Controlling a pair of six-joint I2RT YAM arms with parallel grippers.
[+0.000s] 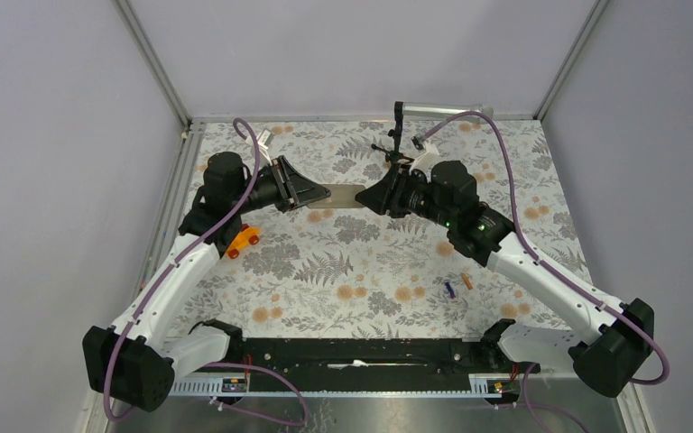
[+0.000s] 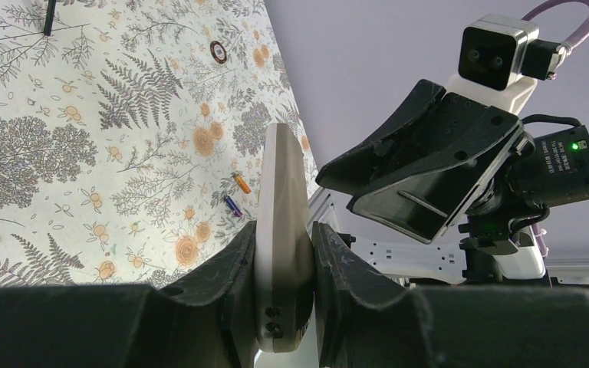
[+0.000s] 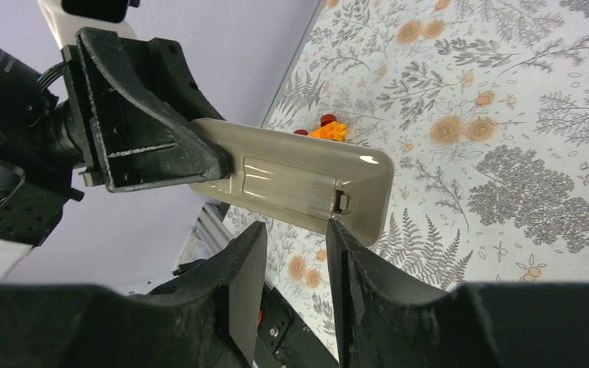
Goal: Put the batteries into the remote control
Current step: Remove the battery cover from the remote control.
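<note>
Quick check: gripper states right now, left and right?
Left gripper: closed, holding the remote control.
Right gripper: open, holding nothing.

Overhead looks down; close, opposed wrist views share the remote [image 3: 299, 180].

The table [image 1: 361, 271] is covered by a cloth printed with grey ferns and orange flowers. 2 small cells lie on it toward the right edge, in the near half: a dark blue battery [image 1: 449, 290] and an orange battery [image 1: 467, 281], just beside each other and apart. An orange toy car [image 1: 244, 241] sits near the left edge. A microphone stand [image 1: 399, 135] rises by the far edge.
</note>
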